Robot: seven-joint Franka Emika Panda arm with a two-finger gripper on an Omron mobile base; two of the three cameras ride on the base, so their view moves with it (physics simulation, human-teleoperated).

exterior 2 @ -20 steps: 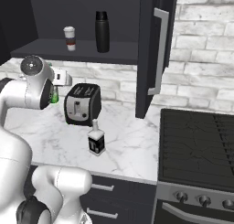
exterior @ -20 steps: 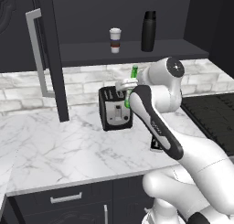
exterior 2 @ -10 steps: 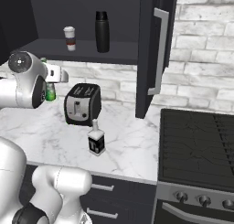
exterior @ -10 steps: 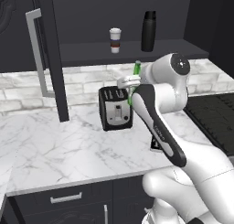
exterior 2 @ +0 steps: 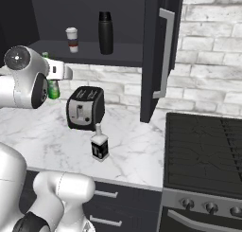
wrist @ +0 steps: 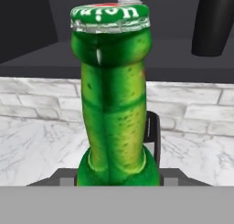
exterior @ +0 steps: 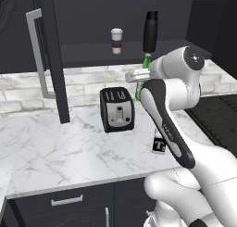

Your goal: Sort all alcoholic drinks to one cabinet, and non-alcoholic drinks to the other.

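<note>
Above the marble counter (exterior: 55,152), at about nine o'clock in the left base view, we see an open dark cabinet door (exterior: 48,59) with its long silver handle (exterior: 38,54). On the shelf (exterior: 92,54) at twelve o'clock stands the coffee cup (exterior: 116,40), and to its right the black flask (exterior: 150,31), well apart from it. Below them sits the toaster (exterior: 117,109) on the counter. Just right of the toaster, our gripper (exterior: 141,80) holds the green beer bottle (exterior: 145,64) upright in the air, its top up at the shelf edge; in the hand view the jaws are pinching the bottle's lower body (wrist: 114,109), its cap at twelve o'clock. At five o'clock from the toaster, the squat pale bottle (exterior: 159,142) stands on the counter, partly behind the arm. In the right base view the stove (exterior 2: 203,150) lies at three o'clock.
</note>
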